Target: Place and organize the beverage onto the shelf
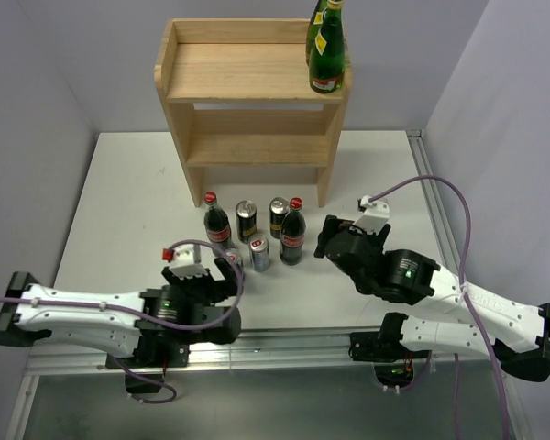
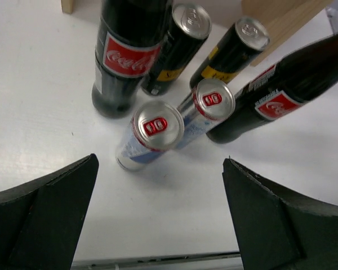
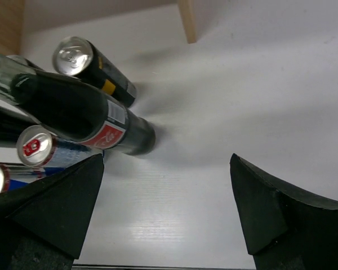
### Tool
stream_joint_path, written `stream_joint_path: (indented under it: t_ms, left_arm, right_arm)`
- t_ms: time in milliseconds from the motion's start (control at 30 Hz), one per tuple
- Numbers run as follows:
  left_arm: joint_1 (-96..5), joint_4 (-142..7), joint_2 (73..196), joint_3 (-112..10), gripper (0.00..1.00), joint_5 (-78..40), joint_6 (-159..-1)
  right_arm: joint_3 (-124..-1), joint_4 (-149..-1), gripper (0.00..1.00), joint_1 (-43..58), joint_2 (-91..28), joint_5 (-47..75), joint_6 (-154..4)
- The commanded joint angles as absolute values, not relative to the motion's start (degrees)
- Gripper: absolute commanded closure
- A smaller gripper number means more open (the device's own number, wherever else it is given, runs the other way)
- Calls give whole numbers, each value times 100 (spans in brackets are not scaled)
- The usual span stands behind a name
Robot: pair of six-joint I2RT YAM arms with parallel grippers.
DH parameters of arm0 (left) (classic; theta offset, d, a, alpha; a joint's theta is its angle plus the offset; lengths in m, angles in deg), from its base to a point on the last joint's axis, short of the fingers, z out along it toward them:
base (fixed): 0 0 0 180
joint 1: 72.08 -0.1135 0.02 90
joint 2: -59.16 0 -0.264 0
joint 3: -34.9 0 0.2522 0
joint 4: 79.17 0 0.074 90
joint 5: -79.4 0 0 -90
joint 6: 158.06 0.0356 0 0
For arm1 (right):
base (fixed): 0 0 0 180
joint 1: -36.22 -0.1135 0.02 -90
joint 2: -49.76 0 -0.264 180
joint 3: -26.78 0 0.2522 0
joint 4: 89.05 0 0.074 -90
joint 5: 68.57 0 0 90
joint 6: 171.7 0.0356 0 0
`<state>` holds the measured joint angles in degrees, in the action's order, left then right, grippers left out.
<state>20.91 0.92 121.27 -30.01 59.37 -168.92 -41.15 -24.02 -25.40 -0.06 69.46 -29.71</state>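
Observation:
The light wooden shelf (image 1: 247,87) stands at the back of the table, with two green bottles (image 1: 326,50) on its top right. In front of it stand two cola bottles (image 1: 216,222) (image 1: 293,233), two black cans (image 1: 247,220) (image 1: 279,214) and two silver cans (image 1: 259,254) (image 1: 231,259). My left gripper (image 1: 222,280) is open and empty just short of the near silver can (image 2: 156,125); in its wrist view the left gripper (image 2: 160,160) has bare table between the fingers. My right gripper (image 1: 325,240) is open and empty, right of the right cola bottle (image 3: 84,115); its wrist view shows the right gripper (image 3: 166,157) over bare table.
The shelf's lower tiers (image 1: 257,151) hold nothing visible. A shelf leg (image 3: 187,19) stands beyond the right gripper. The table's metal front edge (image 1: 284,344) runs by the arm bases. Grey walls close in the sides and back.

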Motion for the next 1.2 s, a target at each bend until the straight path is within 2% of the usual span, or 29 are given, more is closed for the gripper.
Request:
stream_joint_path:
  t_ms: [0,33,133,267,500,733,1167]
  left_arm:
    - [1714,-1438,11271,-2589,1,6201,-14872]
    - [1391,-2522,11069,-2431,1,6087,-13770]
    - [601,-4440,10330,-1684,1,5482,-11947]
    - [-500,-5763,10021,-920,1,4575,-10975]
    - [-1609,-7847,10706,-259,1,3424,-9875]
    - [-2286,-8500,11259,-259,1,2685,-9514]
    - [-2682,-9081,12446,-347,1,2481,-9461]
  right_arm:
    - [-3990,-3150,0,-2644,256,7232,-3239]
    - [-3780,-3465,0,-2636,413,7145,-3318]
    - [-3568,-3714,0,-2636,564,6951,-3380]
    - [-3585,-3592,0,-2636,512,6994,-3398]
    - [-3532,-3688,0,-2636,511,6986,-3468]
    - [-3409,-3776,0,-2636,503,6924,-3450]
    - [-3277,-3899,0,-2644,643,6827,-3529]
